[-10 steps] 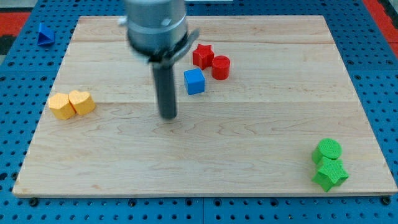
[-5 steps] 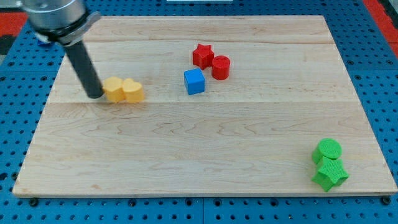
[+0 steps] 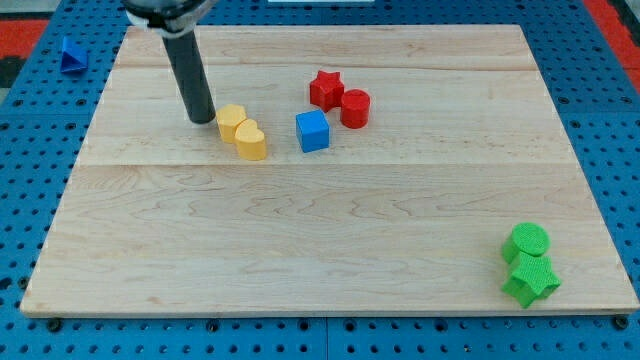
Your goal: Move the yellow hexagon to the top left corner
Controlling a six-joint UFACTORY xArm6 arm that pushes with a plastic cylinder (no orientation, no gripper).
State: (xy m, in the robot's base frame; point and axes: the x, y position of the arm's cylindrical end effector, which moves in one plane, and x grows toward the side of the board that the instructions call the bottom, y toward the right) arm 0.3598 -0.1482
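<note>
The yellow hexagon (image 3: 231, 121) lies in the upper middle-left part of the frame, on the wooden surface (image 3: 330, 260), well apart from the top left corner where it must go. It touches a second yellow block (image 3: 251, 141), rounded and perhaps heart-shaped, which sits just to its lower right. My tip (image 3: 201, 119) stands just beside the hexagon on its left; I cannot tell if it touches it or if a thin gap remains. There are no fingers on this arm, only the straight dark rod, so nothing is open or closed and nothing is held.

To my eye the hexagon is a small, stiff, light piece, probably of plastic or painted wood. It should slide easily on the smooth boards and not break. Because it is so light, it may turn or slip off to the side of the rod if it is pushed away from its centre. It cannot be taken hold of, only pushed on a flat side. For a move to the top left, the contact should be on its lower right side, and there the second yellow block is in the way now.

Further right are a blue cube (image 3: 313, 131), a red star (image 3: 325, 89) and a red cylinder (image 3: 355, 107); 2 green blocks (image 3: 528, 262) sit at the lower right.
</note>
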